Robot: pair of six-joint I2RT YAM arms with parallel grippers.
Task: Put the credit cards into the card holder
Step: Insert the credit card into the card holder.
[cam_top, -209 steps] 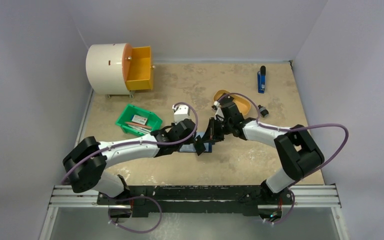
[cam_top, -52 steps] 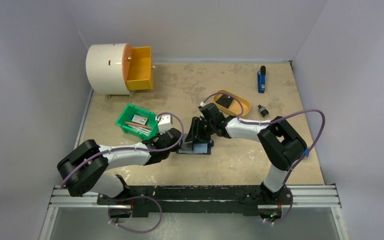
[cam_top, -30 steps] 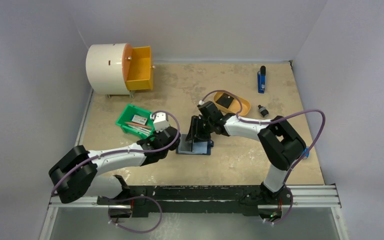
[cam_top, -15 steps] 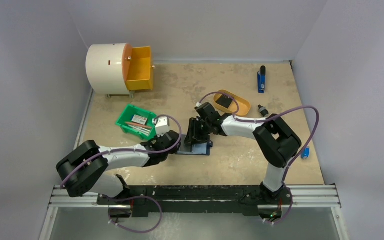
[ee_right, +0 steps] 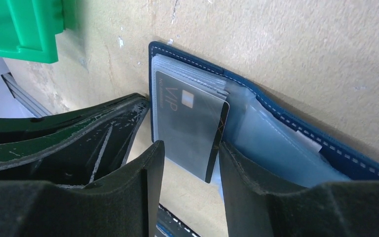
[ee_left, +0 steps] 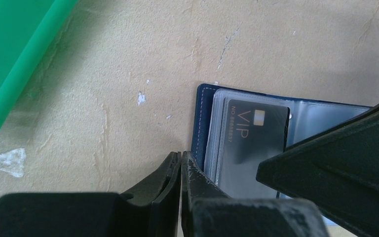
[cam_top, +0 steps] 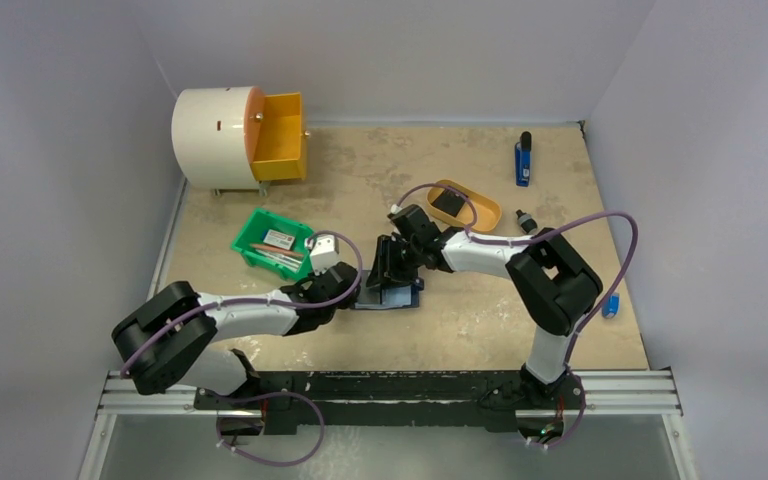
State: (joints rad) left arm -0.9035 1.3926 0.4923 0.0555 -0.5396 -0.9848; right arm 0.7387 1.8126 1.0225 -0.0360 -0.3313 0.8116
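The navy card holder [cam_top: 400, 298] lies open on the table, its clear sleeves up [ee_right: 276, 143] [ee_left: 201, 118]. A dark grey VIP credit card [ee_right: 187, 118] [ee_left: 254, 148] sits partly inside a sleeve, its lower end sticking out. My right gripper [ee_right: 190, 170] [cam_top: 385, 268] is open and straddles that end, the card's edge close to the right finger [ee_right: 249, 187]. At the holder's left edge, my left gripper [ee_left: 181, 157] [cam_top: 348, 288] is shut with nothing in it. Pencils and a small block like an eraser lie in the green bin [cam_top: 250, 250].
The green bin's corner [ee_left: 15, 64] [ee_right: 19, 29] is just left of the holder. A mustard tray [cam_top: 488, 215] with a black card stands behind the right arm. A white drum with an orange drawer [cam_top: 280, 150] is at the back left. Small blue items [cam_top: 523, 160] [cam_top: 612, 305] lie at the right.
The right gripper has crept a little left over the holder. The left wrist has settled slightly lower at the holder's left edge, its jaws closing fully.
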